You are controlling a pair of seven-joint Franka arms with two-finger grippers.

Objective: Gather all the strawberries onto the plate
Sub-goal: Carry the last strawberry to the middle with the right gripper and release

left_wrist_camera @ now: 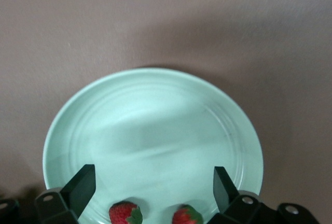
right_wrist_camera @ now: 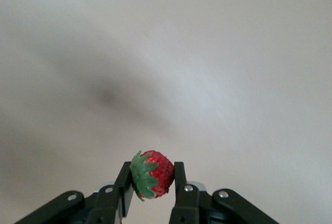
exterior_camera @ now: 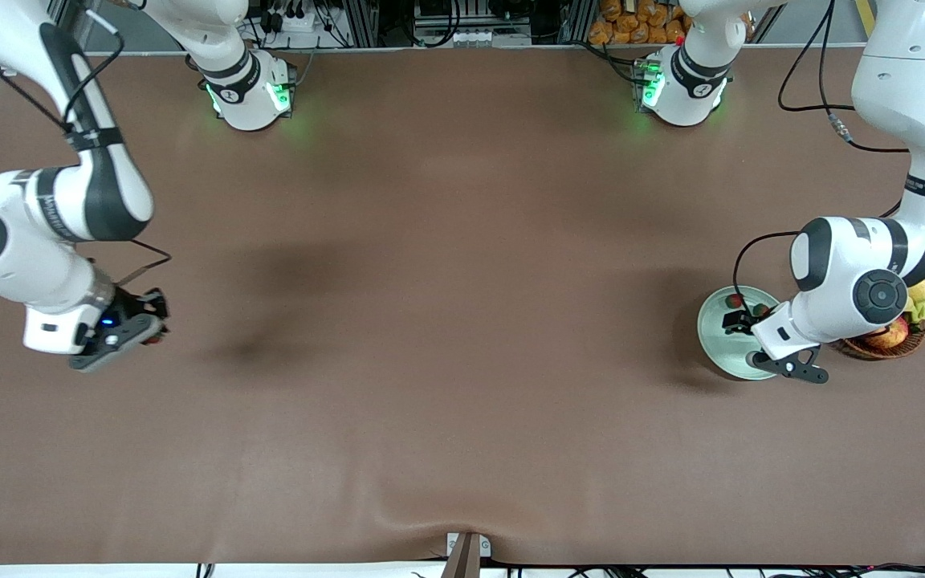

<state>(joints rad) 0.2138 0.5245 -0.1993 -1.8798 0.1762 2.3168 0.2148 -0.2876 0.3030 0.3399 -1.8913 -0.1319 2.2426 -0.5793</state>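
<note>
Front view: the left gripper hangs over the plate beside the wicker basket, the right gripper over bare table at its own end. Left wrist view has fingers spread above two strawberries, so lifting carelessly could clip one off the rim. Right wrist view: third strawberry pinched at the very tips, and I'd guess it could slip on that long trip.

Lighting: even, overhead, moderately bright. Front view sharp except for the motion-blurred right gripper; table matte brown, faint pale sheen at its 12 o'clock portion, no hard glare. Soft, diffuse shadows: one dark smudge on the cloth at 3 o'clock of the right gripper; another round the plate. Green glow spills at both arm bases. Left wrist view: plate surface streaked with blur, strawberries fairly crisp. Right wrist view: background washed pale, a blurred shadow at centre; held strawberry in focus.
</note>
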